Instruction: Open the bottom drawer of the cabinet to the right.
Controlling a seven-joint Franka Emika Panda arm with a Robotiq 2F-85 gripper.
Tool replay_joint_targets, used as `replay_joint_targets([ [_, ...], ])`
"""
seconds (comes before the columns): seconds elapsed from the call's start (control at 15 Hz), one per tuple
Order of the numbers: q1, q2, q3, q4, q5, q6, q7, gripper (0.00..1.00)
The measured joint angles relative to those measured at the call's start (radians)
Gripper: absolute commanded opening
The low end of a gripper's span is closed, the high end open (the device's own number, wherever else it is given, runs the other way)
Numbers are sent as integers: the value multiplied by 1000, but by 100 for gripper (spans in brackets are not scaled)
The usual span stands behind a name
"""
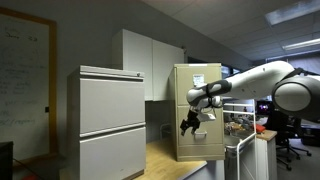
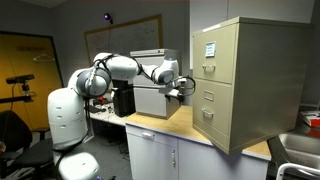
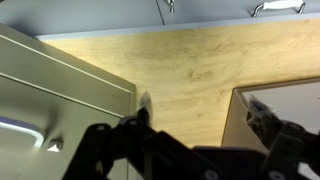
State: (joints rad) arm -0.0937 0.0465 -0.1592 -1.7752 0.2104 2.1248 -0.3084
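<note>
The cabinet (image 1: pixel 197 110) is a narrow beige-yellow filing cabinet on a wooden counter, with white papers on its upper front. It also shows in an exterior view (image 2: pixel 250 80). The bottom drawer (image 1: pixel 208 143) is shut, and its plain front with a small handle shows in an exterior view (image 2: pixel 209 110). My gripper (image 1: pixel 190 123) hangs just in front of the cabinet's front, about level with the drawer's top edge, and does not touch it (image 2: pixel 186 90). In the wrist view the gripper (image 3: pixel 205 118) is open and empty over the wooden counter.
A wider pale grey two-drawer cabinet (image 1: pixel 112 120) stands beside the beige one. White wall cupboards (image 1: pixel 150 62) hang behind. In the wrist view a pale drawer front (image 3: pixel 55 95) lies left of the fingers and a box-like edge (image 3: pixel 285 100) lies to the right.
</note>
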Motion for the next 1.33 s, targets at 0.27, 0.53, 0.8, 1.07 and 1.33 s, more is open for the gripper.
replay_joint_targets([
  [0.27,-72,126,-12,170,2,-15,32,100],
  [0.53,-147,226,-20,302,3,-52,65,100],
  [0.8,-220,307,-22,415,45,-89,97,100],
  [1.07,-291,369,-22,472,104,-126,121,100],
  [1.33,-329,368,-22,474,183,-126,160,100],
])
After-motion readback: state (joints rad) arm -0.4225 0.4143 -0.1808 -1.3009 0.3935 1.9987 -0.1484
